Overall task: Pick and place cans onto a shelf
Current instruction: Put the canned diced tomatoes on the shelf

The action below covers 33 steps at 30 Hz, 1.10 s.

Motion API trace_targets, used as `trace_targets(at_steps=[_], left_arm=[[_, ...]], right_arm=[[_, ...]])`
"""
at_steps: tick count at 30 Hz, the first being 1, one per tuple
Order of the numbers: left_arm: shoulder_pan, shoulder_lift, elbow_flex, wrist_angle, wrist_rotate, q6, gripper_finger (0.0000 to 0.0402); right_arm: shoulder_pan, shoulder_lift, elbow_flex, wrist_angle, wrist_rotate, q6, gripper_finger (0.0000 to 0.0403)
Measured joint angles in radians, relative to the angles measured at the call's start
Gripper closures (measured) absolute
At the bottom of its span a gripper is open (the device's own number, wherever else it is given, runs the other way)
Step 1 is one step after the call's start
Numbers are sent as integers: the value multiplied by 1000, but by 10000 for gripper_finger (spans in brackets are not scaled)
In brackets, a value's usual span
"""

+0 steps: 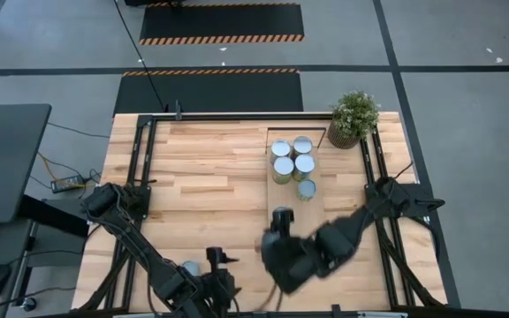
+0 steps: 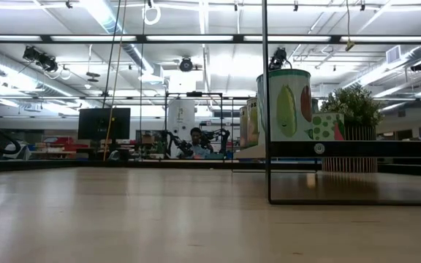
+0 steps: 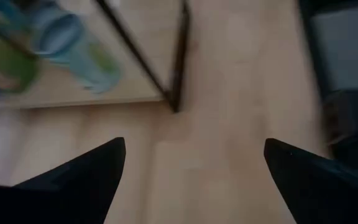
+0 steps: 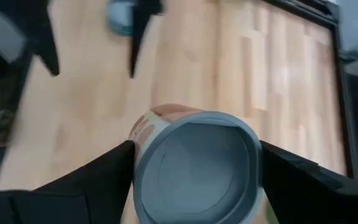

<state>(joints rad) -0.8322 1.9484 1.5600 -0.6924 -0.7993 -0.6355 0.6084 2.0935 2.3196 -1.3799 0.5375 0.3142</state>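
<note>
Several cans (image 1: 292, 157) with pale tops stand on the light-wood shelf (image 1: 281, 196) at the table's far right, next to a potted plant (image 1: 353, 117). In the low view the nearest of them (image 2: 283, 102) stands upright on the shelf board (image 2: 386, 148). My right gripper (image 4: 197, 177) is shut on one can (image 4: 197, 168) above the table's near middle. My left gripper (image 3: 194, 168) stands open at the near edge, with nothing between its fingers. One more can (image 1: 190, 268) stands on the table beside it. My right gripper pinches the can between its two fingers (image 4: 104, 171), which lie on opposite sides of the can's side wall (image 4: 143, 134), close under the top rim. The can's pale top faces the wrist camera. The can is lifted clear of the table.
The shelf's thin dark frame (image 3: 176, 93) stands ahead of my left gripper. Dark frame rails (image 1: 144, 159) run along the table's left and right sides. Bare planks (image 1: 210, 168) fill the table's middle and left. My right arm (image 1: 369, 216) reaches in from the right.
</note>
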Motion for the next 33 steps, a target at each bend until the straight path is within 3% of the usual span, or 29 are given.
trace_targets(at_steps=[4, 9, 14, 20, 25, 29, 33], left_arm=[[15, 0, -5, -123, -94, -12, 13], [57, 0, -50, -126, -157, -7, 13], [79, 0, -101, -142, -178, -12, 13], [79, -5, -170, -155, -247, -6, 18], [83, -84, -267, -152, -257, -5, 50], [107, -201, -377, -40, -258, 63, 75], [151, -313, -508, 197, -206, 222, 94]], right_arm=[[-85, -38, 0, -30, -2, 3, 82], [-222, -50, 0, -105, -13, 94, 82], [-343, -50, -2, -198, -91, 220, 82], [-388, -57, -12, -192, -119, 206, 82], [-395, -55, -12, -192, -119, 218, 82], [-398, -54, -64, -192, -119, 239, 82], [-401, -73, -165, -188, -118, 273, 82]])
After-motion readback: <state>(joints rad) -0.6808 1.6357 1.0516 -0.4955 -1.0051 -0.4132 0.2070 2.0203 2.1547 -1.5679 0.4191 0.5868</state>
